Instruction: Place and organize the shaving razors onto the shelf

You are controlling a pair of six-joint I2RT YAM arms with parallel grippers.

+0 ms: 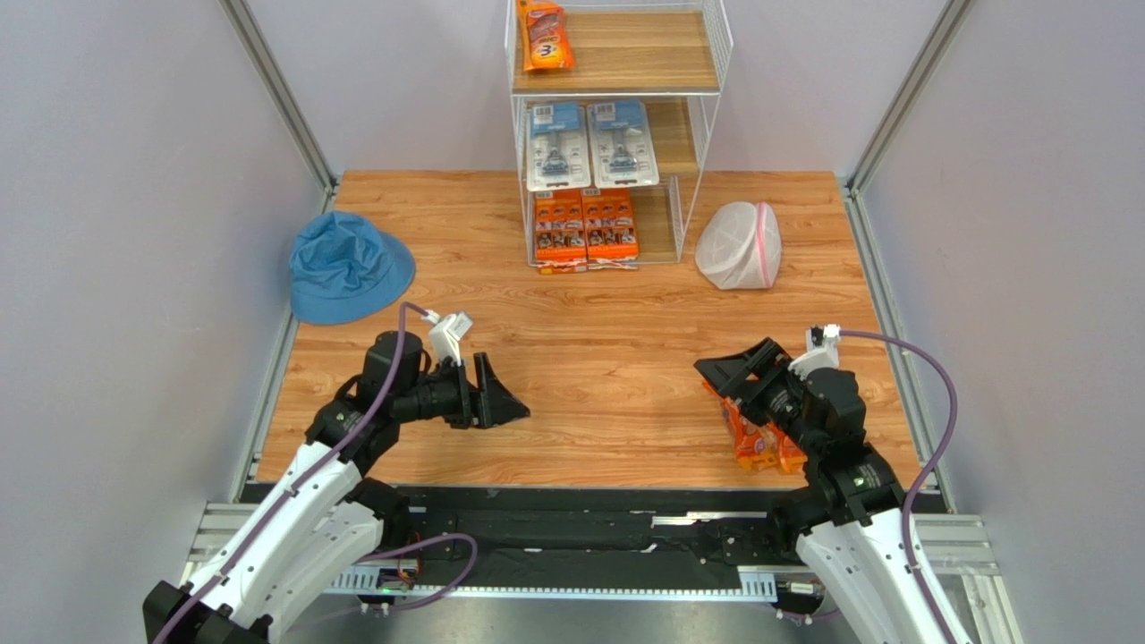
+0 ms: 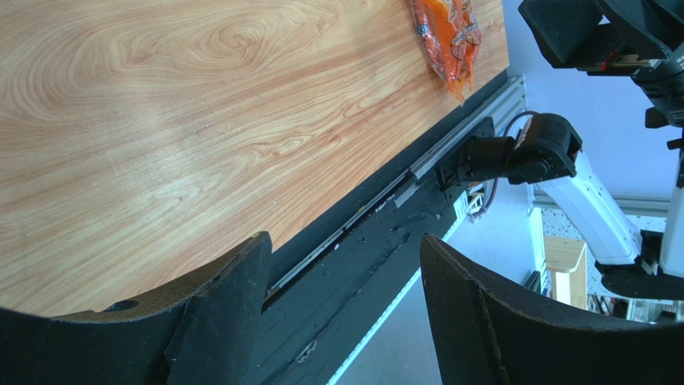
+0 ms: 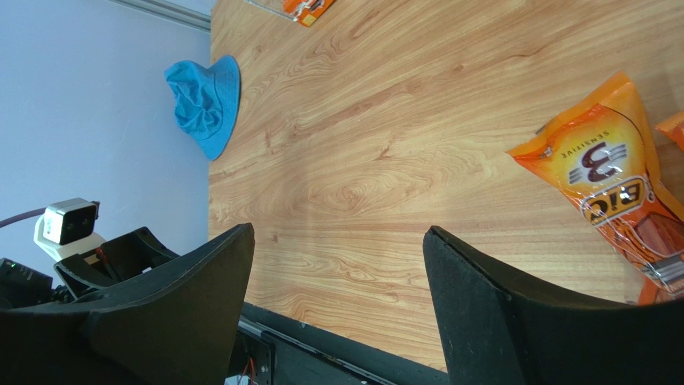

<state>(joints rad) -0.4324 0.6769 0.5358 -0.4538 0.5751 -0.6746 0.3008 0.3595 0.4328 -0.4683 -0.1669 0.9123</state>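
A wood-grain table [image 1: 591, 349] between grey walls fills the top view. At 12 o'clock stands the shelf [image 1: 645, 51] with 3 boards. The top board holds 1 orange bag [image 1: 544, 36], the middle 2 blister cards [image 1: 558, 145] and the bottom 2 multi-packs [image 1: 559, 228]. 1 bucket hat [image 1: 350, 266] lies at 10 o'clock and 1 mesh bag [image 1: 739, 246] at 2 o'clock. At 4 o'clock the loose bags [image 1: 755, 440] lie on the table, partly under the right gripper [image 1: 733, 369]. The left gripper [image 1: 497, 400] is at 7 o'clock.

In the left wrist view, the left gripper [image 2: 345, 321] has its jaws spread wide with nothing between them, over the table's near edge. 1 loose bag shows at 1 o'clock.

In the right wrist view, the right gripper [image 3: 337, 313] also gapes wide and holds nothing. 1 loose bag lies at 3 o'clock, outside the jaws, with a sliver of a 2nd at the frame edge.
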